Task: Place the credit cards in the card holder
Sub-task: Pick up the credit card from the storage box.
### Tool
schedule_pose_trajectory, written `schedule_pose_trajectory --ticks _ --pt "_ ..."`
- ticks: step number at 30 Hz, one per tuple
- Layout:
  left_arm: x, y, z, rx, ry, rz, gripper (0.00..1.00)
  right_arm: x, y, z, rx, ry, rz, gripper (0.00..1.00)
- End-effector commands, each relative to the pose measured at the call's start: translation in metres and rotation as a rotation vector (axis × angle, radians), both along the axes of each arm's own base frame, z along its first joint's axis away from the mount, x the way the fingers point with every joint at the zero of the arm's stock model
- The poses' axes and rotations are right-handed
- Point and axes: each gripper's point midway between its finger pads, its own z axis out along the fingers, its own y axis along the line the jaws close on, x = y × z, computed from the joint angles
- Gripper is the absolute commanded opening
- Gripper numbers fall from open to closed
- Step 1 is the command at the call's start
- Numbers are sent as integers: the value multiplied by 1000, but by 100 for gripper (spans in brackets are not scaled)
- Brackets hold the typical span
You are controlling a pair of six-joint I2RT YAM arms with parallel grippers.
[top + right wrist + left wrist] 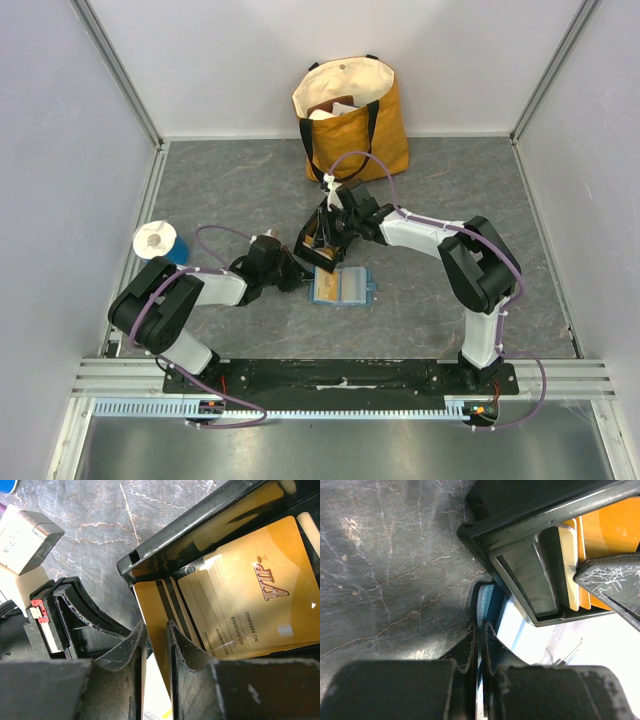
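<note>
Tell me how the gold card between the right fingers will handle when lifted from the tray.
The card looks thin and glossy, so it is probably fairly stiff but may slip in the right gripper. It is likely very light. Packed against other cards in the tray, it might drag one along.

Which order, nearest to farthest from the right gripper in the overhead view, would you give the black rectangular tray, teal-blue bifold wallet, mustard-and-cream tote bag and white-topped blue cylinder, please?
1. Black rectangular tray, under the right gripper.
2. Teal-blue bifold wallet, just nearer the bases.
3. Mustard-and-cream tote bag, against the back wall.
4. White-topped blue cylinder, far left.
</note>
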Motion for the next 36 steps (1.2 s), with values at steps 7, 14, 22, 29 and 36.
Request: schedule_pose_trajectory --ticks 7,14,22,29,36 --pt "-9 17 -26 103 38 -7 2 -3 12 37 82 -27 38 17" --pt "-11 18 -27 105 42 -9 2 -5 13 42 94 -28 46 10" --pt "-11 17 -25 99 38 -12 2 -10 15 47 113 -22 66 11" --pt "-11 16 -26 99 44 -17 2 -18 15 46 126 8 88 14" --pt "-12 16 -27 98 48 -19 2 -24 15 33 113 48 106 20"
